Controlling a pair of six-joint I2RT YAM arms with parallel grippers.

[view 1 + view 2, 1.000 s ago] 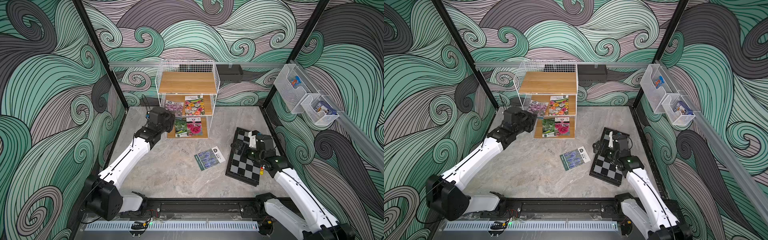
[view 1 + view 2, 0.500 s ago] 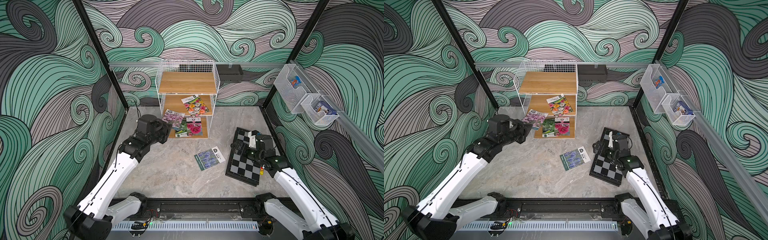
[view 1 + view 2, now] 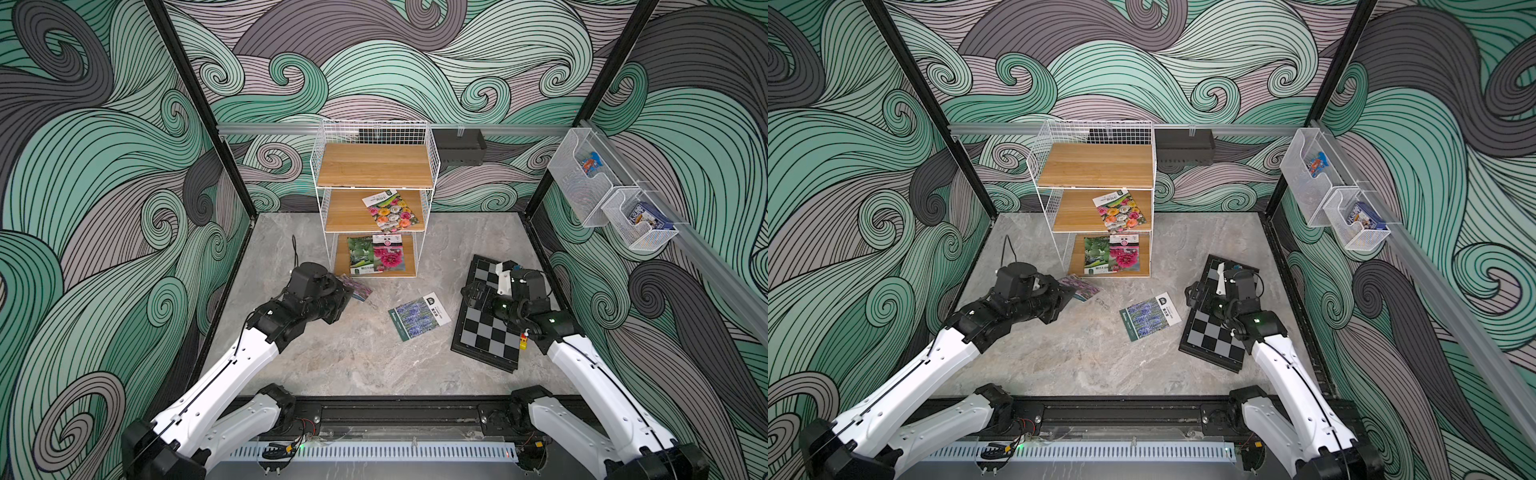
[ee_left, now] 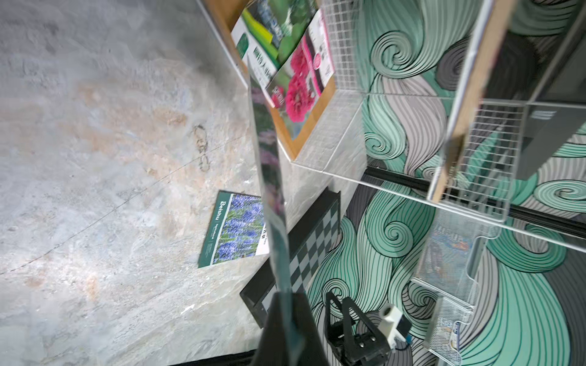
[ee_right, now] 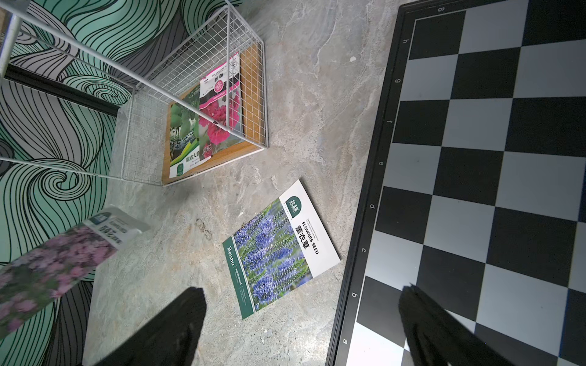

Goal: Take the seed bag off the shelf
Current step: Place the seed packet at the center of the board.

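The shelf (image 3: 374,166) has wire grid at its back and sides; only its front stands open. Its top board is bare. On the middle board the left half is free and a flower packet (image 3: 392,212) fills the right. A green packet (image 3: 359,255) and a pink packet (image 3: 388,257) cover most of the bottom board.

In front of the shelf the table (image 3: 332,365) is open, except for a flat lavender packet (image 3: 419,316). At the shelf's front left corner the left tool (image 3: 343,296) pinches a seed bag (image 3: 359,291). To the front right are the chessboard (image 3: 486,336) and the spread right tool (image 3: 473,293).
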